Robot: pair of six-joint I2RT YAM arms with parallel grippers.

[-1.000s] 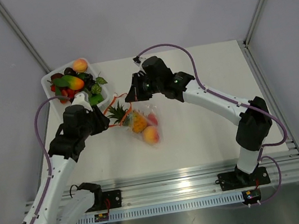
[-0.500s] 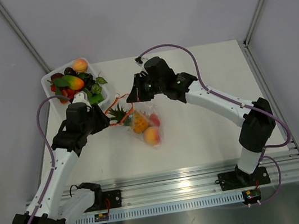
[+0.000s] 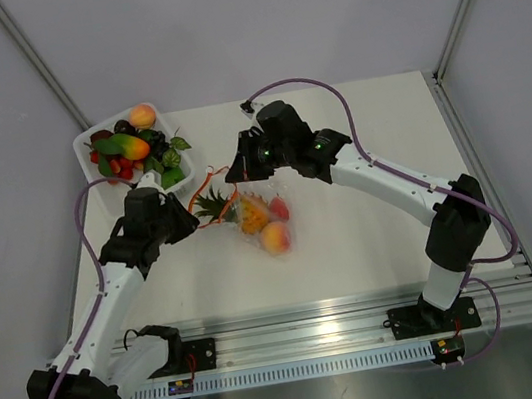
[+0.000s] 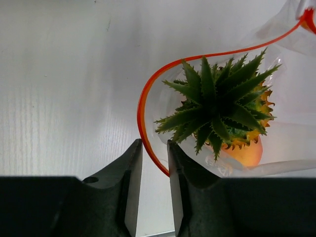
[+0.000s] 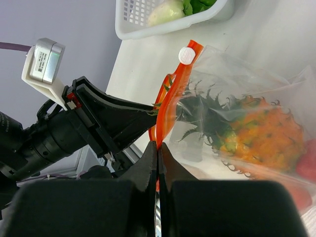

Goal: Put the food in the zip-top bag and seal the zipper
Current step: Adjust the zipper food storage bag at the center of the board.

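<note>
The clear zip-top bag lies mid-table with the pineapple, the peach and the red fruit inside. My right gripper is shut on the red zipper, pinching it just below its white slider and holding the mouth up. My left gripper is at the bag's mouth with its fingers a little apart; the zipper strip curves down between them. The pineapple's leaves point toward the left wrist camera. The pineapple also shows through the plastic in the right wrist view.
A white tray of other toy fruits and vegetables stands at the back left, close behind the left gripper. It also shows in the right wrist view. Grey walls enclose the table at the left, back and right.
The bag and its fruits have shifted slightly right. The left arm has shifted its elbow, its gripper staying at the bag's mouth. The right gripper stays shut on the zipper.
</note>
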